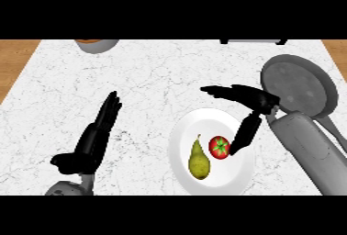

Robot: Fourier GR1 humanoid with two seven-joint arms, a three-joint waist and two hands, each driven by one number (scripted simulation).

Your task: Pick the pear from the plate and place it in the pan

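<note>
A yellow-green pear (198, 160) lies on the white plate (196, 120), stem pointing away from me. Beside it on the plate's right half sits a red tomato (219, 147). My right hand (252, 98) hovers over the plate's upper right, fingers spread and open; its thumb points down and ends next to the tomato. It holds nothing. The grey pan (298, 85) lies at the right of the counter, its handle running toward me behind my right forearm. My left hand (98, 131) rests open at the left, fingers straight, well apart from the plate.
A bowl (97, 44) shows at the counter's far left edge. A dark object (252, 41) is cut off at the far edge. Wooden floor borders the white marble counter on both sides.
</note>
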